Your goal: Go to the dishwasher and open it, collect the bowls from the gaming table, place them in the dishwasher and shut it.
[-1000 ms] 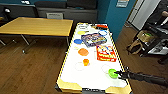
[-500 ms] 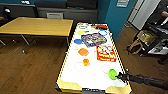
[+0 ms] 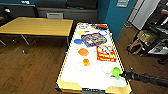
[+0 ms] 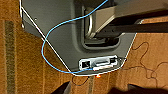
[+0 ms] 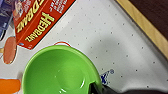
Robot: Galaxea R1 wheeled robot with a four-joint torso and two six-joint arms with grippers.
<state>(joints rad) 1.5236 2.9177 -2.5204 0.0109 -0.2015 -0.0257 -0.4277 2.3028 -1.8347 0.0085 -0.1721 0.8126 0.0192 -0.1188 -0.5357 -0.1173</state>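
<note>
Right pincer (image 3: 122, 74) clamps the green bowl's (image 3: 116, 71) rim over the gaming table (image 3: 93, 80)

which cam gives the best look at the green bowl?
Right wrist view: the green bowl is large and seen from above, its inside bare. Head view shows it small, by the right gripper. Left wrist view faces the floor.

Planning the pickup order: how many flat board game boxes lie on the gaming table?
2: a purple-blue box mid-table and a red box nearer the right gripper. Small items at the far end are unclear.
</note>
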